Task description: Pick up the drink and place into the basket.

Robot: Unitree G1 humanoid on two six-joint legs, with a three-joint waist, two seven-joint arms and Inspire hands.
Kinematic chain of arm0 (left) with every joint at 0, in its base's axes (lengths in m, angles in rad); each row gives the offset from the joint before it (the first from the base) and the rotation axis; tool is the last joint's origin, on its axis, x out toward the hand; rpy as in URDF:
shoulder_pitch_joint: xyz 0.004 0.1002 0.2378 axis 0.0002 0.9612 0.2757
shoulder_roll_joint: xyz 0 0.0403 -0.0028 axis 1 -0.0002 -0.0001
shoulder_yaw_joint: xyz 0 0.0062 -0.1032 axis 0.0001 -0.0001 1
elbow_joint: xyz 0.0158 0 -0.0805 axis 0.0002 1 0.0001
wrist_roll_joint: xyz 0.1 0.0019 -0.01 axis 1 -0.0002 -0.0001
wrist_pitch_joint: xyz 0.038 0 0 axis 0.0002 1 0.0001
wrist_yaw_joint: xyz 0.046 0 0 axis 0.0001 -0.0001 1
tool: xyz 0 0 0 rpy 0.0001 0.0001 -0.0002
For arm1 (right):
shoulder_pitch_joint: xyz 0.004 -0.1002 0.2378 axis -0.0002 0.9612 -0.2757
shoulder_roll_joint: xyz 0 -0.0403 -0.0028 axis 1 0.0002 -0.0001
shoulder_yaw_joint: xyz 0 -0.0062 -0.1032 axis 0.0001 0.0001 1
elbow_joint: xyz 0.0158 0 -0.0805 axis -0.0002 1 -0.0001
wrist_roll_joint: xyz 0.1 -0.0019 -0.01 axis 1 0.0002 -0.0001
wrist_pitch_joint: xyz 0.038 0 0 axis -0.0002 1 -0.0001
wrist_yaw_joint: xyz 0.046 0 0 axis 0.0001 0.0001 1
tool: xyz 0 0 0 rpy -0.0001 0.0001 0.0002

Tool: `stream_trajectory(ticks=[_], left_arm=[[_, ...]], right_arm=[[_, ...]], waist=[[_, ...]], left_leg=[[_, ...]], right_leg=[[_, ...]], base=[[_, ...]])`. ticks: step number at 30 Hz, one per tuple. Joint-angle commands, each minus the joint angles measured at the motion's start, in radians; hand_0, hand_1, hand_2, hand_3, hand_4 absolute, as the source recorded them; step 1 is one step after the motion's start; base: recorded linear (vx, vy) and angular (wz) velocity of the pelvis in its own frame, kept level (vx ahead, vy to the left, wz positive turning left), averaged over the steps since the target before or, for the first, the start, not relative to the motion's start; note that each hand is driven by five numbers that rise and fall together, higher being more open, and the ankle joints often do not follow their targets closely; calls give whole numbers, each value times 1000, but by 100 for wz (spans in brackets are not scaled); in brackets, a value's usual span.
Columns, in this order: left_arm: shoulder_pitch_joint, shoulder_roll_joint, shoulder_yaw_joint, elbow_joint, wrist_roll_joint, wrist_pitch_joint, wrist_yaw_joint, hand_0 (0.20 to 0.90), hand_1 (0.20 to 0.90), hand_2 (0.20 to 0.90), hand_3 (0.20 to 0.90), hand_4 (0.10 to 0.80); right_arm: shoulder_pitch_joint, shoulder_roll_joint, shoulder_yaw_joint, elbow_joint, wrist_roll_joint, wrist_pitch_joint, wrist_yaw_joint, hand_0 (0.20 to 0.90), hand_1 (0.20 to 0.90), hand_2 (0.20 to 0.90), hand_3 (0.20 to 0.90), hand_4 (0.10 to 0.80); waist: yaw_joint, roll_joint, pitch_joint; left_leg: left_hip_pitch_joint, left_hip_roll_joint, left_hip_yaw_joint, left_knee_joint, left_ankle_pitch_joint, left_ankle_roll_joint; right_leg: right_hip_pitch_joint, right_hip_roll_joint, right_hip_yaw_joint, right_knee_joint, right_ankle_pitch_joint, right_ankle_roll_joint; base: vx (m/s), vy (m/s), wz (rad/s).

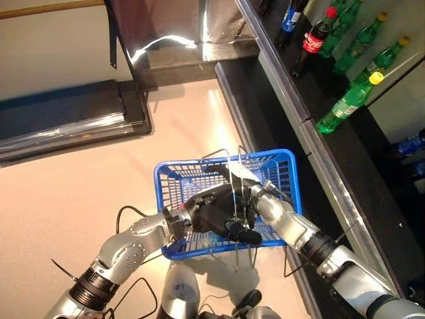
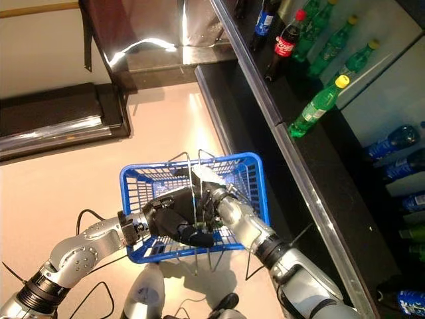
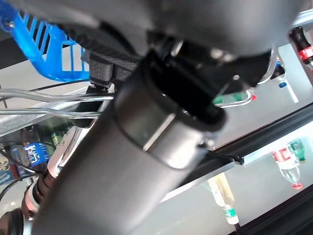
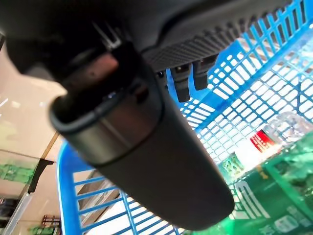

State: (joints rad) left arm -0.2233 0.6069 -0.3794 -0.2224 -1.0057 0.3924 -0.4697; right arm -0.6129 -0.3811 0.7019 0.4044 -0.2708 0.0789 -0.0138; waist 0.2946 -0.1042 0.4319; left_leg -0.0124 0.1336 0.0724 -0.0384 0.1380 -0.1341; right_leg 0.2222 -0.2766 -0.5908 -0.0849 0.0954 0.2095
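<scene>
A long dark display shelf [image 1: 345, 166] with a metal front edge ran along the robot's right. On its upper level seven bottles could be counted in the left eye view — five green plastic soda bottles, one dark cola bottle with a red cap [image 1: 311, 41] and one dark bottle with a blue label [image 1: 290, 18]. Lower down, the right eye view showed blue-labelled bottles [image 2: 392, 141], too cut off to count.

Over the pale floor [image 1: 80, 193] hung one blue plastic mesh basket with wire handles [image 1: 265, 163]. Both hands met above it. The left hand [image 1: 216, 214] had its fingers curled round the wire handles. The right hand [image 2: 211, 199] reached into the basket; its fingers were wide apart.

Inside the basket the right wrist view showed a green-labelled drink bottle [image 4: 266, 196] lying on the mesh floor.
</scene>
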Motion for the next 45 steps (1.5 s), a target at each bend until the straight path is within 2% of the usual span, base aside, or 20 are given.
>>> stream_trajectory(ticks=[1, 8, 15, 21, 30, 45], left_arm=[[-81, -295, 27, -267, -162, -315, -168, 300, 300, 300, 200, 100], [-46, -283, 75, -248, -146, -359, -130, 300, 300, 300, 200, 100], [10, -256, 169, -226, -148, -436, -58, 300, 300, 300, 200, 100], [55, -266, 234, -215, -153, -476, -30, 300, 300, 300, 200, 100], [70, -268, 243, -217, -123, -534, 24, 300, 300, 300, 200, 100], [135, -244, 325, -139, -65, -637, 202, 300, 300, 300, 200, 100]], right_arm=[[38, 13, 3, -24, 37, -47, -64, 900, 900, 900, 900, 800], [87, -22, -47, -95, 53, -57, -79, 900, 900, 900, 900, 800], [169, -76, -116, -194, 61, -73, -59, 900, 900, 900, 900, 800], [240, -122, -185, -299, 65, -91, -30, 900, 900, 900, 900, 800], [316, -150, -240, -401, 79, -131, -33, 900, 900, 900, 900, 800], [462, -163, -345, -531, 143, -181, -74, 900, 900, 900, 900, 800]], waist=[[-8, 45, -376], [-25, 49, -372], [-55, 59, -371], [-79, 71, -363], [-106, 75, -355], [-165, 83, -362]], left_leg=[[52, 8, 15, -49, -33, 14], [62, 12, 33, -49, -37, 14], [76, 21, 68, -49, -40, 11], [88, 26, 91, -49, -43, 11], [97, 27, 102, -49, -51, 13], [114, 37, 145, -49, -59, 10]], right_leg=[[20, 4, 16, -2, -11, 6], [16, 2, 25, -2, -9, 8], [2, -5, 45, -2, -3, 12], [-6, -13, 54, -2, 1, 13], [-14, -17, 68, -2, 5, 18], [-37, -22, 103, -2, 13, 23]], base=[[-7, 14, -3], [-3, 7, -8], [-9, 18, -10], [-3, 9, -3], [-23, -3, -6], [-7, -2, -5]])
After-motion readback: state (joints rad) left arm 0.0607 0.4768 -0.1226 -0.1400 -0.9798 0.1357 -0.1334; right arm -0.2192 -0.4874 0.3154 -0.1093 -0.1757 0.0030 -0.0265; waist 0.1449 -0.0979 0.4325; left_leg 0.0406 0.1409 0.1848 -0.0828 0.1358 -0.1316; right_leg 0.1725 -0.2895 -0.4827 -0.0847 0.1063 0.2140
